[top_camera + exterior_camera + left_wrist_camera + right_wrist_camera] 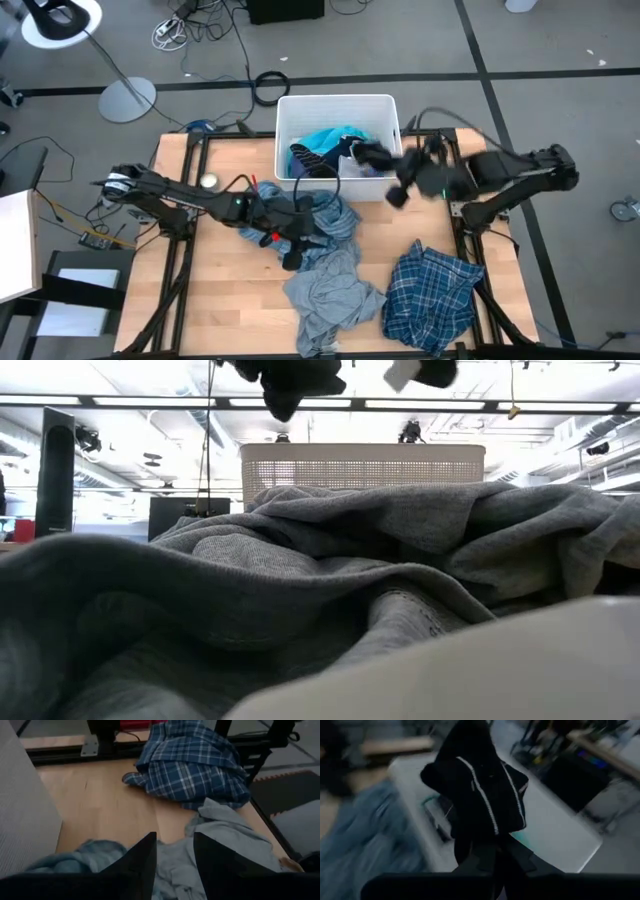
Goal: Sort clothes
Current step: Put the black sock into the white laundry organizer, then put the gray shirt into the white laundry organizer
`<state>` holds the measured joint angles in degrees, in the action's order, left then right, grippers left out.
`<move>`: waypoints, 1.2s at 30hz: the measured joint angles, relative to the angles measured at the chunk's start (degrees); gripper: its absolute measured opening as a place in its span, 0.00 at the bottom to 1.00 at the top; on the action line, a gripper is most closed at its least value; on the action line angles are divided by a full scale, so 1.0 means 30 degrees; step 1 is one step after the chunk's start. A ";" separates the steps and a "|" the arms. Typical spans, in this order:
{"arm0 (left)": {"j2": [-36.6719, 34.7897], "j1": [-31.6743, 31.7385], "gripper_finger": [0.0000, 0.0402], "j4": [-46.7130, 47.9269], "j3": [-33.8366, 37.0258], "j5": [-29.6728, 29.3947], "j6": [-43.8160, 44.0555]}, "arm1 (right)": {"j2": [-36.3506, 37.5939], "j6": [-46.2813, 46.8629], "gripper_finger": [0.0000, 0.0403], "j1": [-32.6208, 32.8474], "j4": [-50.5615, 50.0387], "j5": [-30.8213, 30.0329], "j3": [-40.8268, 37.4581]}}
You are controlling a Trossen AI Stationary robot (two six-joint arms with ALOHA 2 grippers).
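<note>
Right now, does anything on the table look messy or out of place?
Mostly ordinary sorting clutter. The grey garment lies crumpled at the table's front edge, so close to the low camera that it fills that view. The plaid shirt is heaped at the right corner. Nothing looks damaged.

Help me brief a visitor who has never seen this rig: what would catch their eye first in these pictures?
Probably the right gripper, shut on a dark garment with thin white stripes, held over the white bin at the table's far edge, where turquoise fabric already lies. Next, the loose clothes on the wooden table: a blue plaid shirt near the right side and a grey garment beside it, with the left gripper open above pale blue cloth.
</note>
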<state>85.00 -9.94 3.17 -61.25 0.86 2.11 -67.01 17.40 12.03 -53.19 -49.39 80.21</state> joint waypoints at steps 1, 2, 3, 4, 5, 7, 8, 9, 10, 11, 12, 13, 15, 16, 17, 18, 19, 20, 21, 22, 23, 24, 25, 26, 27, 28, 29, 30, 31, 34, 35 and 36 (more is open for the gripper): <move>0.0214 0.0003 0.34 -0.0400 0.0172 0.0104 0.0001 | -0.0028 -0.1307 0.04 -0.0928 0.1129 0.0371 0.0095; 0.0494 0.0011 0.34 -0.0611 0.0262 0.0128 0.0015 | -0.0074 -0.2589 0.04 -0.1834 0.2370 0.1152 0.0109; 0.0894 0.0011 0.34 -0.0748 0.0326 0.0135 0.0020 | -0.0173 -0.3803 0.05 -0.2771 0.3502 0.2230 0.0122; 0.1374 0.0018 0.34 -0.0892 0.0364 0.0173 0.0020 | -0.0417 -0.4754 0.06 -0.3684 0.4393 0.3408 0.0122; 0.1906 0.0018 0.34 -0.1051 0.0371 0.0207 0.0020 | -0.0686 -0.5282 0.07 -0.4535 0.5171 0.4615 0.0122; 0.2802 0.0011 0.34 -0.1305 0.0377 0.0430 0.0026 | -0.1234 -0.5505 0.11 -0.5875 0.6099 0.6241 0.0101; 0.3191 0.0011 0.34 -0.1497 0.0374 0.0522 0.0028 | -0.1473 -0.5519 0.13 -0.6469 0.6340 0.6770 0.0100; 0.3517 0.0011 0.34 -0.1645 0.0368 0.0538 0.0035 | -0.1661 -0.5509 0.15 -0.6962 0.6446 0.7095 0.0100; 0.3790 0.0011 0.34 -0.1643 0.0364 0.0543 0.0050 | -0.1850 -0.5411 0.18 -0.7368 0.6360 0.7257 0.0100; 0.4028 0.0008 0.34 -0.1656 0.0364 0.0567 0.0212 | -0.2023 -0.5223 0.21 -0.7720 0.6285 0.7375 0.0100; 0.4139 0.0000 0.34 -0.1726 0.0364 0.0679 0.0423 | -0.2176 -0.5027 0.24 -0.7998 0.6134 0.7423 0.0100; 0.4189 -0.0020 0.34 -0.1695 0.0371 0.0950 0.0634 | -0.2277 -0.4859 0.26 -0.8203 0.5902 0.7462 0.0096; 0.4195 -0.0040 0.34 -0.1896 0.0350 0.1672 0.1217 | -0.2247 -0.4671 0.32 -0.8461 0.5565 0.7540 0.0093; 0.4195 -0.0079 0.34 -0.1925 0.0335 0.2094 0.1473 | -0.2163 -0.4662 0.35 -0.8535 0.5275 0.7540 0.0093; 0.4195 -0.0156 0.35 -0.1924 0.0335 0.2536 0.1733 | -0.2040 -0.4662 0.38 -0.8570 0.5004 0.7542 0.0093; 0.4217 -0.0267 0.35 -0.2007 0.0339 0.2858 0.1959 | -0.1904 -0.4655 0.40 -0.8610 0.4791 0.7542 0.0093; 0.4224 -0.0409 0.36 -0.2174 0.0342 0.3083 0.2113 | -0.1768 -0.4653 0.43 -0.8624 0.4587 0.7542 0.0093; 0.4224 -0.0548 0.36 -0.2279 0.0327 0.3117 0.2253 | -0.1590 -0.4652 0.45 -0.8624 0.4433 0.7542 0.0093; 0.4224 -0.0681 0.37 -0.2165 0.0238 0.3103 0.2288 | -0.1408 -0.4644 0.47 -0.8624 0.4210 0.7543 0.0093; 0.4224 -0.0822 0.38 -0.1996 0.0097 0.3010 0.2293 | -0.1210 -0.4539 0.49 -0.8624 0.4026 0.7564 0.0093; 0.4224 -0.0954 0.38 -0.1823 -0.0029 0.2785 0.2289 | -0.0986 -0.4394 0.50 -0.8624 0.3823 0.7789 0.0093; 0.4224 -0.1086 0.39 -0.1703 -0.0143 0.2394 0.2173 | -0.0801 -0.4210 0.51 -0.8624 0.3649 0.8192 0.0093; 0.4224 -0.1216 0.40 -0.1701 -0.0274 0.1895 0.1885 | -0.0618 -0.4100 0.53 -0.8624 0.3517 0.8663 0.0093; 0.4224 -0.1341 0.40 -0.1754 -0.0331 0.1284 0.1620 | -0.0410 -0.3957 0.54 -0.8624 0.3355 0.9130 0.0093; 0.4224 -0.1426 0.41 -0.1723 -0.0363 0.0772 0.1440 | -0.0226 -0.3779 0.54 -0.8617 0.3120 0.9510 0.0093; 0.4224 -0.1500 0.42 -0.1697 -0.0395 0.0219 0.1413 | -0.0022 -0.3610 0.55 -0.8617 0.2921 0.9831 0.0093; 0.4224 -0.1575 0.42 -0.1697 -0.0401 -0.0276 0.1391 | 0.0171 -0.3481 0.55 -0.8613 0.2726 1.0108 0.0093; 0.4224 -0.1630 0.43 -0.1659 -0.0401 -0.0689 0.1378 | 0.0364 -0.3371 0.55 -0.8610 0.2494 1.0281 0.0096; 0.4224 -0.1704 0.43 -0.1658 -0.0408 -0.1019 0.1374 | 0.0559 -0.3265 0.56 -0.8596 0.2226 1.0436 0.0100; 0.4293 -0.1888 0.43 -0.1685 -0.0428 -0.1494 0.1381 | 0.1078 -0.3159 0.56 -0.8508 0.1541 1.0500 0.0100; 0.4403 -0.1986 0.43 -0.1623 -0.0532 -0.1699 0.1424 | 0.1263 -0.3150 0.56 -0.8508 0.1412 1.0500 0.0100; 0.4578 -0.2140 0.43 -0.1410 -0.0742 -0.1990 0.1450 | 0.1436 -0.3120 0.56 -0.8508 0.1294 1.0500 0.0100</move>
<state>98.73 -16.37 -1.06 -63.48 -5.11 6.46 -62.70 8.04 -13.50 -49.31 -17.89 80.51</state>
